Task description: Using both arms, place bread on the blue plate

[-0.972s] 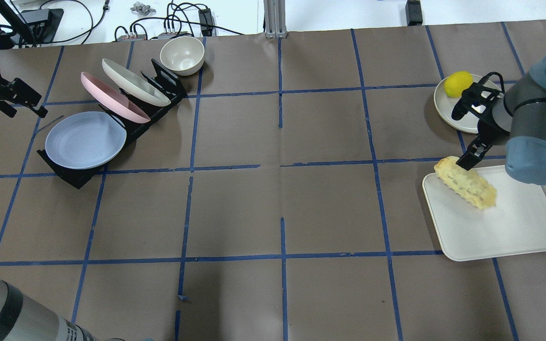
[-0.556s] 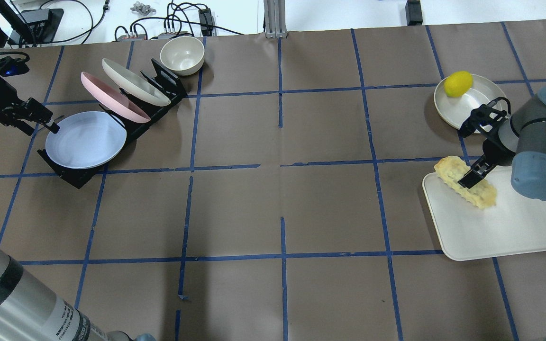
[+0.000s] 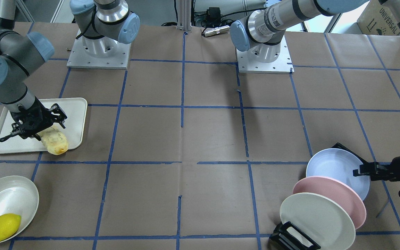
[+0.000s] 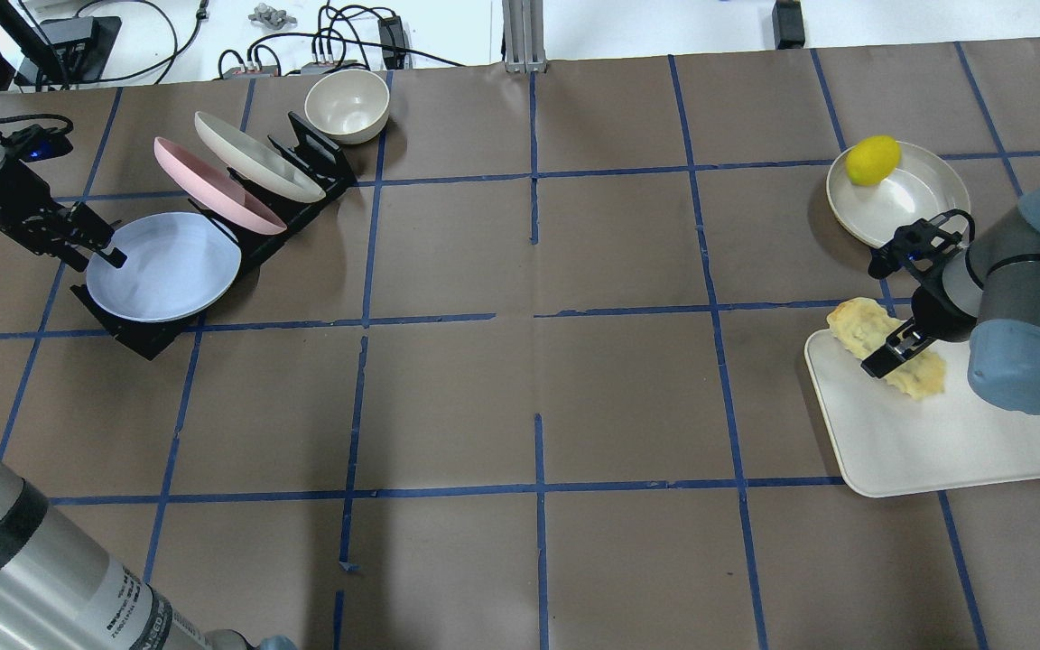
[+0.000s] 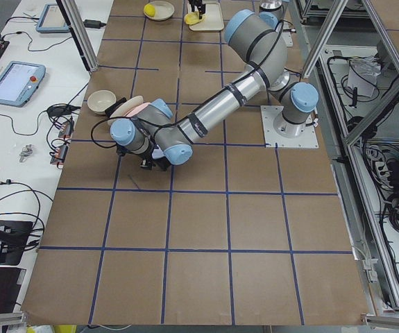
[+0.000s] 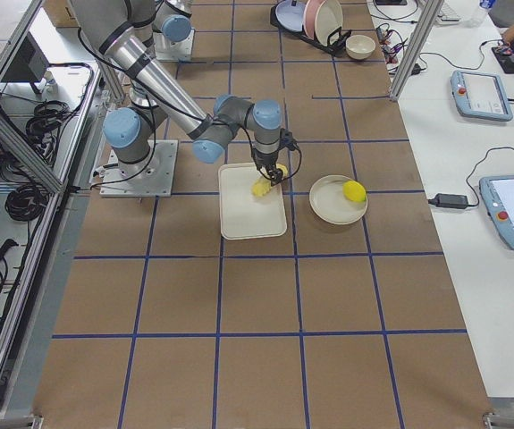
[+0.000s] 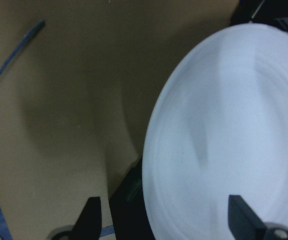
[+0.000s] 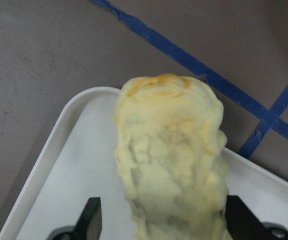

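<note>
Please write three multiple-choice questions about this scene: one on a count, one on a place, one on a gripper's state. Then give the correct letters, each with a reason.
1. How many plates stand in the black rack?
A. two
B. three
C. five
2. Where does the bread lie?
A. in the rack
B. on the white tray
C. in the air
3. How is the right gripper at the bread?
A. open around it
B. shut on it
C. far from it
1 B: blue plate, pink plate and cream plate lean there.
2 B: it rests at the tray's corner.
3 A: the wrist view shows a gap beside it.
</note>
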